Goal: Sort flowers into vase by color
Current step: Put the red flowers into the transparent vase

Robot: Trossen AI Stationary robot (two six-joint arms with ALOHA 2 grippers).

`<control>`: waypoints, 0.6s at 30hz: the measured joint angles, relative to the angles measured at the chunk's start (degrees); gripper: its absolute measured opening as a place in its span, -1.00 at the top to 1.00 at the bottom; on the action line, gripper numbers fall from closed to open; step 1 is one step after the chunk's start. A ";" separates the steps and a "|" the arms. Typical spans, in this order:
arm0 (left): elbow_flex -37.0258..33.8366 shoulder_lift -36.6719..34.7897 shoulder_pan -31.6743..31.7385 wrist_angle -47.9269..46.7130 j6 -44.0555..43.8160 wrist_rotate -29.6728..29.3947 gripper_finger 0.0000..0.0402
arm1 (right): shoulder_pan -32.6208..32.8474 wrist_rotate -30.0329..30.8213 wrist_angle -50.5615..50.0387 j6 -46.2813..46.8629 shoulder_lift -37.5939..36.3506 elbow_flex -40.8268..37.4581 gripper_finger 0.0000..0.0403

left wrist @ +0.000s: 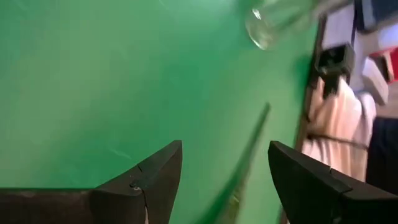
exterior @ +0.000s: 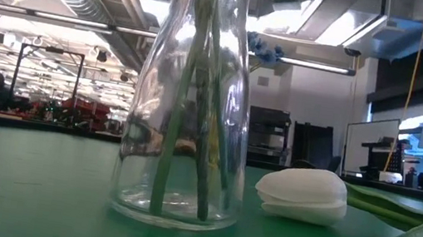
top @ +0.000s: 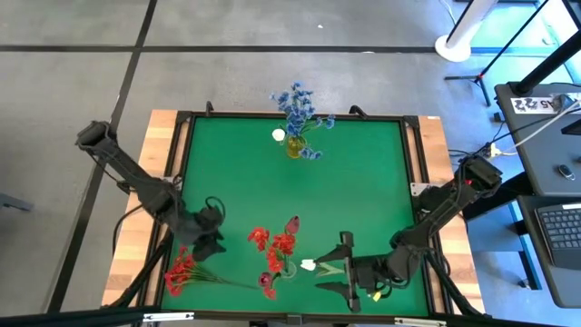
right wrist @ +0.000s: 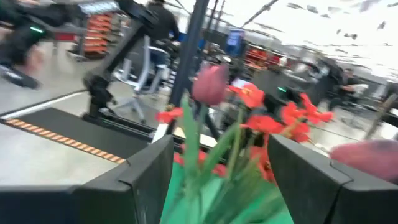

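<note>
Since the right pincer (top: 348,269) sits partly open and empty by the white tulip (top: 309,265) at the high view's lower middle, a sloppy grab could knock the clear vase (top: 287,269) over. Left pincer (top: 211,238), open too, holds nothing above the red flowers (top: 182,270). The blue bunch (top: 298,111) up top has its own vase.

Green table (top: 245,182) with pale wooden side edges. Blue flowers (top: 297,109) in an amber-yellow vase (top: 294,146) by the far edge. Red flowers (top: 273,241) and a dark pink bud (top: 292,223) in a clear glass vase (exterior: 191,99) near the front edge. Red cluster (top: 182,270) on green stalks at the front left corner. White tulip (exterior: 303,194) with green leaves.
</note>
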 joint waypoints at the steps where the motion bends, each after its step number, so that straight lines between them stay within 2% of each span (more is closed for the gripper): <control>1: 1.41 1.82 -1.14 -0.38 -0.66 -0.02 -0.14 | 0.17 0.73 -0.02 -0.14 0.00 -0.01 -0.29; 6: 10.14 13.82 -5.59 -6.70 -2.42 0.25 -0.03 | 0.05 1.94 -0.39 -0.13 -0.02 0.00 -0.29; 9: 15.03 21.49 -7.63 -9.28 -3.86 3.96 0.02 | 0.10 1.94 -0.80 -0.11 -0.38 0.00 -0.29; 14: 21.33 32.12 -10.60 -10.22 -4.21 7.44 0.01 | 0.10 1.94 -0.91 -0.10 -0.59 0.00 -0.29; 18: 24.99 37.70 -12.19 -14.17 -4.45 8.46 -0.05 | 0.10 1.96 -1.22 -0.08 -0.59 0.00 -0.29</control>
